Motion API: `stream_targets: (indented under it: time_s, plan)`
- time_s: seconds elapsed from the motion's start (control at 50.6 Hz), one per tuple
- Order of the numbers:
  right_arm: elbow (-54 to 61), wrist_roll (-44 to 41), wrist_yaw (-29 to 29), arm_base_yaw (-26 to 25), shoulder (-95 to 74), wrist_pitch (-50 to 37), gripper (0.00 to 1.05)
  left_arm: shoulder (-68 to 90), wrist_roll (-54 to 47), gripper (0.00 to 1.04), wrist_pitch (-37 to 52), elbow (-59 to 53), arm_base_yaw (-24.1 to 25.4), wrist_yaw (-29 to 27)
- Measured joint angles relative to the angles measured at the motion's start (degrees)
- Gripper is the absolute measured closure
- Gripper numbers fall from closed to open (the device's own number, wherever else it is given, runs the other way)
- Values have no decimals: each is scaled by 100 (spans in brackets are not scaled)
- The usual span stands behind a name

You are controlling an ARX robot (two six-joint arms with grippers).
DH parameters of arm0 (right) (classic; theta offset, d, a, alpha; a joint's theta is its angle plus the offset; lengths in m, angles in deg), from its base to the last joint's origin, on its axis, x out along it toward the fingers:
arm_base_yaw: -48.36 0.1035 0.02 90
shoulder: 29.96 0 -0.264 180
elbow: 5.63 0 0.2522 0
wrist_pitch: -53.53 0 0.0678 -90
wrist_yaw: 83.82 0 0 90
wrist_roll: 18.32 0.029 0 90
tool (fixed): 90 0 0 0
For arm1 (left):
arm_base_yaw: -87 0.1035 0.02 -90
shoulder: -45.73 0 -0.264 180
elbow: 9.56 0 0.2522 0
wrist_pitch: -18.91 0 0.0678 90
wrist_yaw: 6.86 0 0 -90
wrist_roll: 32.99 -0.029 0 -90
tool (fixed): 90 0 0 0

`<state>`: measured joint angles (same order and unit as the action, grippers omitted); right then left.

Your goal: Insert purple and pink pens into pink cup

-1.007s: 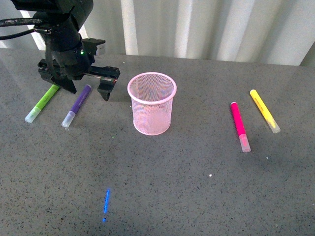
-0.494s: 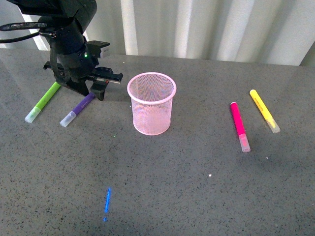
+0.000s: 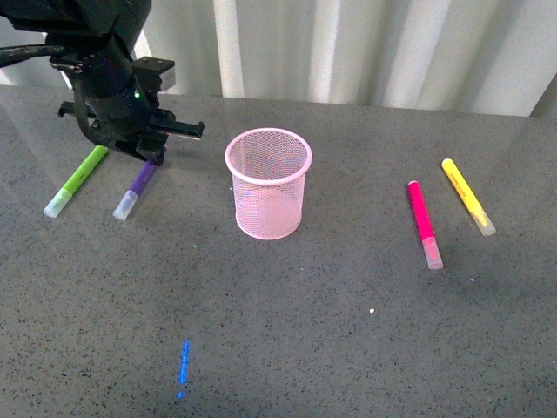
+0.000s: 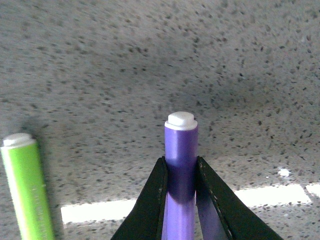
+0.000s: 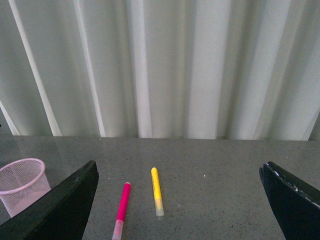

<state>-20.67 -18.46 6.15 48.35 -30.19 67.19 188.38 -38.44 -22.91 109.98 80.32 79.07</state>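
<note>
Purple pen (image 3: 135, 187) flat on bench (image 3: 348, 348), 9 o'clock of pink cup (image 3: 268, 209) | left hand (image 4: 181, 160) clamped near its tail end | right hand (image 5: 179, 170) spread, empty | risk: end-heavy grip, pen may swing on lift and clip or tip the cup

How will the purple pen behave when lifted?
Probably stiff and light: the purple pen is a slim barrel. Held near its plug end by the left pincer, it may pivot; its smooth round body could slip.
</note>
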Motion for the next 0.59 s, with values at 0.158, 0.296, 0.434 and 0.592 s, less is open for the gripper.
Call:
stream_targets:
  time_s: [0.158,0.296,0.434,0.592]
  plan:
    - [0,0,-2,0,0,0,7,-584,-129,92,726,-619,162,26]
    - [0,0,0,0,0,0,7,-1360,-81,92,1593,-1250,356,262]
    - [0,0,0,0,0,0,7,-2441,306,92,3029,-2234,503,798]
    - [0,0,0,0,0,0,7,-3353,1108,92,4769,-3580,275,938]
